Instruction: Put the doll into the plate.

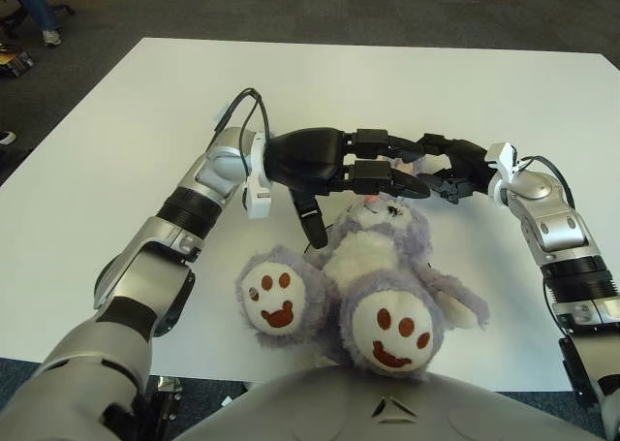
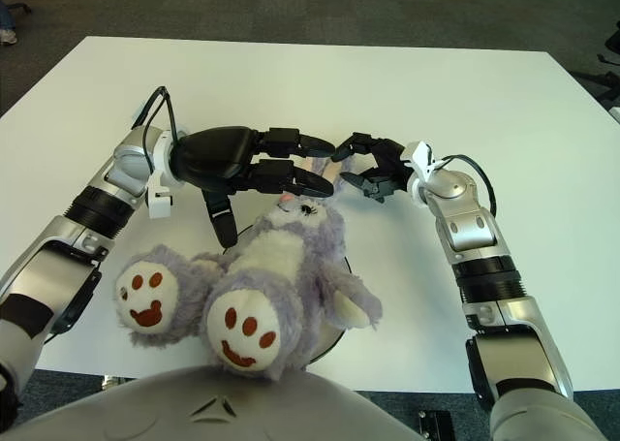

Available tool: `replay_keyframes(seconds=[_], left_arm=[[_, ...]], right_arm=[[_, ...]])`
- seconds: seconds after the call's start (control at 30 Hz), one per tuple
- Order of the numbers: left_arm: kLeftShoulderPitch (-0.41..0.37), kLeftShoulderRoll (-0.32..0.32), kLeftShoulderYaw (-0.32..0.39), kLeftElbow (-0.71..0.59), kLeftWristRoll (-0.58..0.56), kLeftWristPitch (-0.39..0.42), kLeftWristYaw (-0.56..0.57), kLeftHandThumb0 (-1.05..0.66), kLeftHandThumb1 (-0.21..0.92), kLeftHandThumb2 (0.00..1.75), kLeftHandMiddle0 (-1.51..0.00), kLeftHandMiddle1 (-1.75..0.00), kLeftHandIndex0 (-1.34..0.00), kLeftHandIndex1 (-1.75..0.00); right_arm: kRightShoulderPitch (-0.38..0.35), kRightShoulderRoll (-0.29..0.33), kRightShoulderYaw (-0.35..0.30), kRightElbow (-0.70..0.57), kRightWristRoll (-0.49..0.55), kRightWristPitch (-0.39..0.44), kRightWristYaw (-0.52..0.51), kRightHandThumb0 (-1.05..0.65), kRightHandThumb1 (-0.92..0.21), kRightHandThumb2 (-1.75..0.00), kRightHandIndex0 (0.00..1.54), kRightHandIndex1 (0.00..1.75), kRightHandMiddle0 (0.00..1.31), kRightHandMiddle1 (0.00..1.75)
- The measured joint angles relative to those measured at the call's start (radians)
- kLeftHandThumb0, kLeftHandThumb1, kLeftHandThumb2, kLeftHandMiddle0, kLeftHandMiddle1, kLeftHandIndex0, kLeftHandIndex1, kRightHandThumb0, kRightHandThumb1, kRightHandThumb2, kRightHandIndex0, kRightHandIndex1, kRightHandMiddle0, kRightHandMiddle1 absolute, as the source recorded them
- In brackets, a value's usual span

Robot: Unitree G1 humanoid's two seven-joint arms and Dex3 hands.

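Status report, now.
Left robot hand and right robot hand at doll's head. Doll lying on dark-rimmed white plate. Nothing in the way.

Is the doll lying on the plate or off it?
On it: the doll lies on its back, and the dark plate rim shows under its body.

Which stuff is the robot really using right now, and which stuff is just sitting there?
Using:
- doll, lying on its back
- plate, white with a dark rim, mostly hidden under the doll
- left hand, fingers at the doll's head
- right hand, at the head's other side

Just there:
- white table
- someone's shoe on the floor
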Motion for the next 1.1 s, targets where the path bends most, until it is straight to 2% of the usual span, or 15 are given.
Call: replay_keyframes(seconds=[0.2, 0.37, 0.43, 0.47, 0.5, 0.57, 0.6, 0.63, 0.73, 0.77, 0.8, 0.87, 0.97, 1.07, 1.1], left_arm=[[-0.044, -0.024, 0.053, 0.188, 0.06, -0.115, 0.062, -0.69, 0.92, 0.7, 0.0, 0.0, 0.0, -0.11], [-0.075, -0.014, 0.082, 0.285, 0.08, -0.112, 0.099, -0.73, 0.92, 0.77, -0.06, -0.03, 0.0, -0.12], [-0.077, -0.006, 0.088, 0.299, 0.067, -0.069, 0.107, -0.74, 0.92, 0.78, -0.09, -0.04, 0.0, -0.13], [-0.076, -0.003, 0.092, 0.303, 0.055, -0.046, 0.108, -0.7, 0.86, 0.67, -0.2, -0.07, 0.0, -0.35], [-0.071, -0.002, 0.097, 0.304, 0.03, -0.005, 0.108, -0.69, 0.85, 0.64, -0.23, -0.07, 0.0, -0.4], [-0.06, -0.008, 0.115, 0.303, -0.038, 0.078, 0.108, -0.67, 0.8, 0.57, -0.3, -0.09, 0.0, -0.61], [-0.055, -0.013, 0.128, 0.301, -0.071, 0.12, 0.108, -0.66, 0.79, 0.56, -0.31, -0.09, 0.0, -0.64], [-0.05, -0.017, 0.138, 0.298, -0.1, 0.162, 0.106, -0.64, 0.8, 0.56, -0.31, -0.08, 0.0, -0.61], [-0.039, -0.034, 0.177, 0.293, -0.176, 0.283, 0.104, -0.64, 0.7, 0.6, -0.37, -0.09, 0.0, -0.76], [-0.036, -0.043, 0.195, 0.295, -0.196, 0.325, 0.107, -0.61, 0.7, 0.63, -0.36, -0.09, 0.0, -0.72], [-0.032, -0.054, 0.219, 0.298, -0.216, 0.368, 0.115, -0.61, 0.66, 0.65, -0.4, -0.1, 0.0, -0.79], [-0.024, -0.072, 0.255, 0.31, -0.241, 0.42, 0.142, -0.6, 0.62, 0.68, -0.43, -0.12, 0.0, -0.85], [-0.016, -0.095, 0.304, 0.336, -0.248, 0.468, 0.182, -0.56, 0.57, 0.74, -0.49, -0.16, 0.0, -0.93], [-0.014, -0.113, 0.341, 0.368, -0.244, 0.487, 0.227, -0.52, 0.55, 0.79, -0.52, -0.22, 0.0, -0.99], [-0.014, -0.119, 0.353, 0.378, -0.24, 0.492, 0.243, -0.5, 0.54, 0.82, -0.51, -0.32, 0.0, -1.02]], right_arm=[[-0.001, 0.005, -0.021, 0.043, 0.025, -0.043, 0.03, -0.44, -0.52, -0.88, 1.15, 1.75, 0.19, 1.19], [-0.004, 0.009, -0.035, 0.073, 0.046, -0.062, 0.048, -0.45, -0.52, -0.88, 1.16, 1.75, 0.2, 1.19], [-0.009, 0.011, -0.039, 0.088, 0.051, -0.071, 0.059, -0.45, -0.52, -0.88, 1.17, 1.75, 0.2, 1.19], [-0.011, 0.011, -0.042, 0.094, 0.055, -0.074, 0.064, -0.43, -0.53, -0.89, 1.17, 1.75, 0.19, 1.18], [-0.013, 0.011, -0.044, 0.098, 0.058, -0.075, 0.068, -0.43, -0.53, -0.89, 1.17, 1.75, 0.19, 1.18], [-0.016, 0.012, -0.05, 0.104, 0.063, -0.076, 0.073, -0.42, -0.52, -0.91, 1.16, 1.75, 0.17, 1.19], [-0.021, 0.012, -0.056, 0.105, 0.065, -0.077, 0.073, -0.42, -0.52, -0.91, 1.15, 1.75, 0.17, 1.19], [-0.021, 0.013, -0.062, 0.106, 0.069, -0.078, 0.073, -0.42, -0.54, -0.92, 1.09, 1.75, 0.13, 1.22], [-0.017, 0.022, -0.081, 0.114, 0.08, -0.077, 0.06, -0.41, -0.53, -0.93, 0.96, 1.72, 0.12, 1.21], [-0.01, 0.029, -0.09, 0.115, 0.084, -0.076, 0.05, -0.11, -0.48, -1.02, 0.81, 1.71, 0.08, 1.23], [-0.001, 0.039, -0.103, 0.117, 0.09, -0.073, 0.035, 0.1, -0.42, -1.09, 0.76, 1.68, 0.08, 1.23], [0.007, 0.058, -0.125, 0.117, 0.098, -0.066, 0.004, 0.27, -0.39, -1.12, 0.72, 1.63, 0.1, 1.22], [0.025, 0.088, -0.177, 0.112, 0.126, -0.043, -0.046, 0.37, -0.44, -1.02, 0.67, 1.55, 0.11, 1.2], [0.044, 0.115, -0.227, 0.092, 0.163, -0.002, -0.091, 0.4, -0.49, -0.92, 0.65, 1.5, 0.11, 1.19], [0.049, 0.123, -0.244, 0.084, 0.175, 0.012, -0.106, 0.4, -0.49, -0.91, 0.65, 1.49, 0.11, 1.18]])
